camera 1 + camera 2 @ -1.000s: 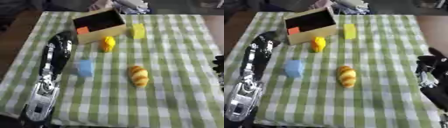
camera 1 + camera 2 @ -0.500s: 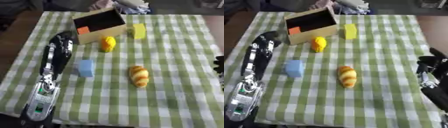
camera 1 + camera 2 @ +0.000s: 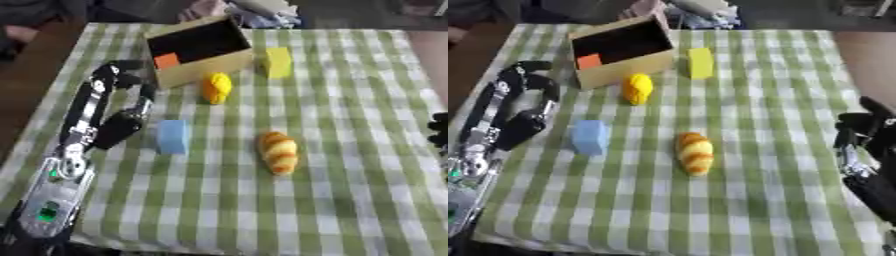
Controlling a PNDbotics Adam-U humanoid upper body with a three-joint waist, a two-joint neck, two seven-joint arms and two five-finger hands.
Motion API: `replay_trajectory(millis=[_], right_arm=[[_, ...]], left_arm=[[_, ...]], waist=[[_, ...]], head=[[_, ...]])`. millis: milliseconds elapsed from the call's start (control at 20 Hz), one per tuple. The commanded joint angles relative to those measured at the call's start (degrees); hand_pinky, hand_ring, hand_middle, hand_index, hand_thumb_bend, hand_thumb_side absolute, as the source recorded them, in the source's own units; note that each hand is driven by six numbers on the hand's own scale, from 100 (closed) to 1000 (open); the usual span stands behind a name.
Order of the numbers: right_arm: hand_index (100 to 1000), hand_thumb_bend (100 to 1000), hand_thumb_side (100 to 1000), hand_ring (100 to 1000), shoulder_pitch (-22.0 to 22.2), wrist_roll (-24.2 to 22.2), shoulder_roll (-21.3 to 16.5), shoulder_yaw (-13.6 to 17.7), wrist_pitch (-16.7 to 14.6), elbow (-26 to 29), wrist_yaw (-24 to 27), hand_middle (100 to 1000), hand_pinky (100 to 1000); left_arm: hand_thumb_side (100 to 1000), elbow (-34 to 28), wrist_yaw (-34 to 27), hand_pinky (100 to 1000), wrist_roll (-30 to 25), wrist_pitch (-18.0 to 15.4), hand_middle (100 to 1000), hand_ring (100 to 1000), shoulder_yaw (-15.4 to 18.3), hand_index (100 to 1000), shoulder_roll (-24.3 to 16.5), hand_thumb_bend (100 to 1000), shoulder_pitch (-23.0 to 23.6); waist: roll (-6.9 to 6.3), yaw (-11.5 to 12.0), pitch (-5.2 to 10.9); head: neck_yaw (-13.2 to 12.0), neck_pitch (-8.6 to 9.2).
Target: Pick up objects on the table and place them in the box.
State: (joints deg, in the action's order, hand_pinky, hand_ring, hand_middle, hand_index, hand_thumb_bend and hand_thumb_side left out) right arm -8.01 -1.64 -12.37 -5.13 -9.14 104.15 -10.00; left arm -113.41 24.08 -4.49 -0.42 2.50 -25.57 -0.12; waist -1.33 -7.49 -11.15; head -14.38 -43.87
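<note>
Fingers of the left hand point(image 3: 118, 107) curl loosely in the left eye view, closing on nothing, above the left strip of the green-and-white checked tablecloth point(image 3: 350, 200). Just right of that hand lies a pale blue block point(image 3: 172, 136), apart from it. Farther right is a ridged, golden croissant-shaped piece point(image 3: 278, 152), with bare cloth all round it. A rounded yellow object point(image 3: 216, 87) sits just before the cardboard box point(image 3: 206, 62), which stands near the far edge with its opening tipped toward the camera and an orange block point(image 3: 166, 61) inside. A yellow rectangular block point(image 3: 278, 62) stands upright just right of the box. The near half of the cloth and its right side lie open.

From the right eye view, the right hand point(image 3: 866, 136) shows at the right edge, off the cloth, black with silver parts; whether its fingers are open or curled cannot be told. No writing can be read on anything.
</note>
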Motion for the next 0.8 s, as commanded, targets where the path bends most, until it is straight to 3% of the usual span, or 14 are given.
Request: replay_trajectory(millis=[50, 400, 550, 800], right_arm=[[936, 100, 470, 739, -0.19, -0.32, -1.02, 0.13, -0.13, 0.44, -0.15, 710, 678], [936, 100, 470, 739, -0.14, -0.72, -1.23, -0.11, -0.13, 0.37, -0.17, 710, 678], [936, 100, 470, 739, -0.14, -0.84, -1.33, -0.21, -0.12, 0.37, -0.14, 710, 678], [936, 100, 470, 739, -0.20, -1.05, -1.41, -0.42, -0.14, 0.36, -0.07, 710, 678]], left_arm=[[444, -1.18, 3.49, 779, -7.18, -0.33, 768, 730, -0.19, 858, -8.06, 292, -0.02], [426, -1.18, 6.27, 779, -15.91, 0.36, 774, 742, -2.79, 872, -20.79, 444, -3.30], [438, -1.18, 6.19, 782, -19.02, -0.18, 779, 749, -4.34, 875, -24.60, 532, -4.91], [462, -1.18, 5.74, 785, -24.35, -0.60, 786, 756, -6.68, 879, -28.81, 603, -7.63]], waist=[[-0.91, -0.17, 1.39], [-1.14, -0.69, 1.40], [-1.22, -0.94, 1.39], [-1.39, -1.26, 1.44]], head=[[0.20, -0.25], [-0.17, -0.25], [-0.38, -0.25], [-0.70, -0.25]])
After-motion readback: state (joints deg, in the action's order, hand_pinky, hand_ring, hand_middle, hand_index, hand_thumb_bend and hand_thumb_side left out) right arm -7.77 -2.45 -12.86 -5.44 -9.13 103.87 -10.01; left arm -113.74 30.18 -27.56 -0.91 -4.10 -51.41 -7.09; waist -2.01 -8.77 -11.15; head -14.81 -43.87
